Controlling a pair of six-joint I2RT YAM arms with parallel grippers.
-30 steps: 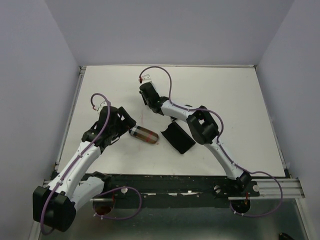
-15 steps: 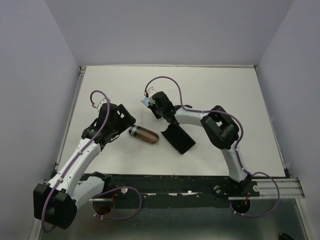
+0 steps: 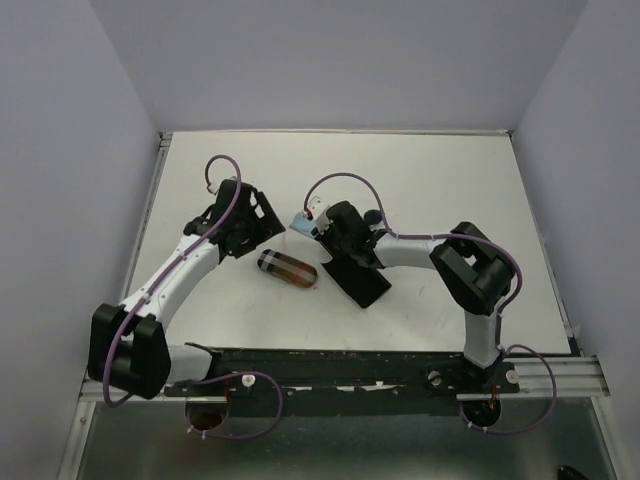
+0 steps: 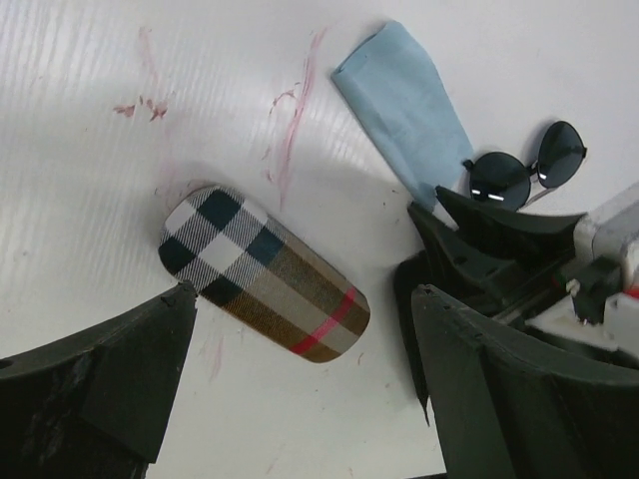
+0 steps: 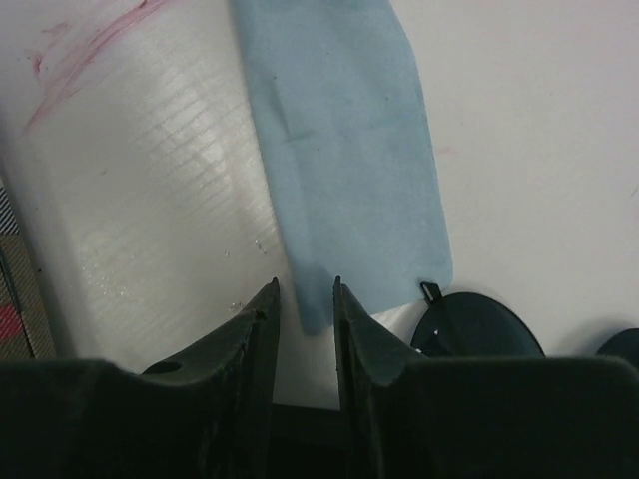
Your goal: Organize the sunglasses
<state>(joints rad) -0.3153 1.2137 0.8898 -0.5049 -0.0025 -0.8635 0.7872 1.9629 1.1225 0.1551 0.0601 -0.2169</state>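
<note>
my right gripper (image 5: 305, 287), jaws narrowly apart at lower centre, should pinch the cloth (image 5: 339, 150) squarely, avoiding the sunglasses (image 5: 477, 335).

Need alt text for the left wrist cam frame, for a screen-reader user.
A plaid oblong case lies on the white table, framed by the wide-open fingers of the left gripper. Beyond it lie a light blue cloth and black round sunglasses, with the right gripper at the cloth's end.
</note>
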